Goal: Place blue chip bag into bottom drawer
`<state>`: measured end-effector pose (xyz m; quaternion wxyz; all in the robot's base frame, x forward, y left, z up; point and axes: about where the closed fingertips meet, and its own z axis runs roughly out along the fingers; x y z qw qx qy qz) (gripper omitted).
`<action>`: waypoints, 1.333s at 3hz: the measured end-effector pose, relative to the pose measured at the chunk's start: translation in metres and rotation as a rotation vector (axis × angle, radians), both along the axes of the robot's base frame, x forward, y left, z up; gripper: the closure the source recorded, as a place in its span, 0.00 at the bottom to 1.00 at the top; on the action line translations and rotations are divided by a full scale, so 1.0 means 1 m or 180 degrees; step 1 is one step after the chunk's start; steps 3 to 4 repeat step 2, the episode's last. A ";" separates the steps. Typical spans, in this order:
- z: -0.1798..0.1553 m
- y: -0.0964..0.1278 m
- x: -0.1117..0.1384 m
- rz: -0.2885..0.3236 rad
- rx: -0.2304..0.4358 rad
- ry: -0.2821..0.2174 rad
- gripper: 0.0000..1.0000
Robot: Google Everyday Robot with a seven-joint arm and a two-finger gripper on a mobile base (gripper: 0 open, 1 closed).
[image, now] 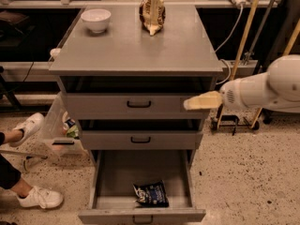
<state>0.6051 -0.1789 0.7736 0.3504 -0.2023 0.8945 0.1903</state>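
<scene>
The blue chip bag (151, 193) lies flat inside the open bottom drawer (112, 177), near its front edge and a little right of centre. The gripper (188, 103) is raised at the right side of the cabinet, level with the top drawer front, well above and apart from the bag. It holds nothing. Its cream-coloured tip points left, and the white arm (262, 88) reaches in from the right edge of the view.
On the grey cabinet top (136, 46) stand a white bowl (96, 19) at the back left and an upright brown-and-tan chip bag (152, 14) at the back. The top drawer (136, 105) and middle drawer (139, 139) are closed. A person's white shoes (40, 197) are on the floor at left.
</scene>
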 end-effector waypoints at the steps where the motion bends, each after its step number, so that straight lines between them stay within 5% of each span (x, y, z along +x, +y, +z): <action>1: 0.024 0.007 -0.041 -0.0077 -0.0291 0.0064 0.00; 2: 0.023 0.027 -0.060 0.0005 -0.0456 0.0104 0.00; 4: 0.023 0.027 -0.060 0.0005 -0.0456 0.0104 0.00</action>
